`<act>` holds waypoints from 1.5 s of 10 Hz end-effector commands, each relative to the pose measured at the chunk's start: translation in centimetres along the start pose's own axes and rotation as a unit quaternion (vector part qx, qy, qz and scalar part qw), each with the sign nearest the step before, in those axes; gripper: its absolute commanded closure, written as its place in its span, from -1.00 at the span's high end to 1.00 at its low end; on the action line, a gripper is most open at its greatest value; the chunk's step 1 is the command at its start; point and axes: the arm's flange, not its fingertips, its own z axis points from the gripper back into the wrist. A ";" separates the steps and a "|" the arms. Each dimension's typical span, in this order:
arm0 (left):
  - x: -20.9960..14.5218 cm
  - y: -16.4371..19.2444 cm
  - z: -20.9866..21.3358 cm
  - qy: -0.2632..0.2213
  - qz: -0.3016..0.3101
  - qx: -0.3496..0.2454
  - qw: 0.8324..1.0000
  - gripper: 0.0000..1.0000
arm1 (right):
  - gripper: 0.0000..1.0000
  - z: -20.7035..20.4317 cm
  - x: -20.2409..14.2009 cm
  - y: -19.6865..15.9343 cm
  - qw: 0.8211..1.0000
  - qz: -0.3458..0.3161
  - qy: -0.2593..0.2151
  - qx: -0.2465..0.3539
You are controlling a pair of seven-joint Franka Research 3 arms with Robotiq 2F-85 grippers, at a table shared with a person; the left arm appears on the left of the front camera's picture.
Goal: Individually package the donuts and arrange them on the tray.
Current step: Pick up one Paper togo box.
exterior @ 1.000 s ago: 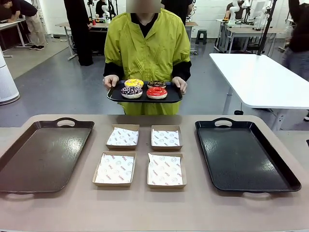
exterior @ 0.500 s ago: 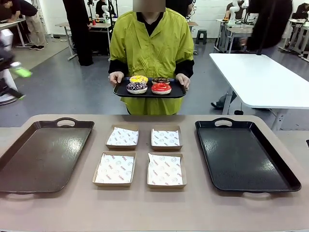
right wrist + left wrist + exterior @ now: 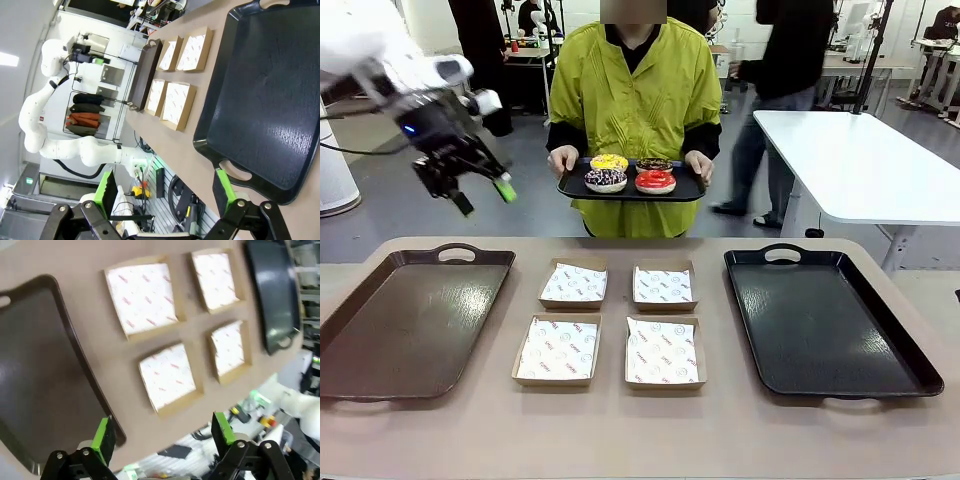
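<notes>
Jaws both gape empty, well apart from the donuts [image 3: 607, 178].

Tan table [image 3: 620, 435]: two trays [image 3: 410, 320], four boxes [image 3: 558, 350]

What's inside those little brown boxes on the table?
Each of the four boxes holds only white printed paper. No donuts yet; they sit on the person's tray. The box bottoms under the paper are hidden.

Grey floor [image 3: 410, 222], white table [image 3: 860, 165] at right, more desks [image 3: 842, 62] farther back, bright even light.
</notes>
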 end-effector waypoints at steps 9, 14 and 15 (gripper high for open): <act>5.6 -0.3 -13.5 -0.067 0.023 0.146 0.987 1.00 | 1.00 0.0 0.1 -0.1 1.000 0.004 -0.002 0.009; 6.3 -0.4 -13.4 -0.075 -0.003 0.161 0.984 1.00 | 1.00 0.0 0.1 -0.1 1.000 0.004 -0.002 0.009; 6.3 -0.4 -13.4 -0.075 -0.003 0.161 0.984 1.00 | 1.00 0.0 0.1 -0.1 1.000 0.004 -0.002 0.009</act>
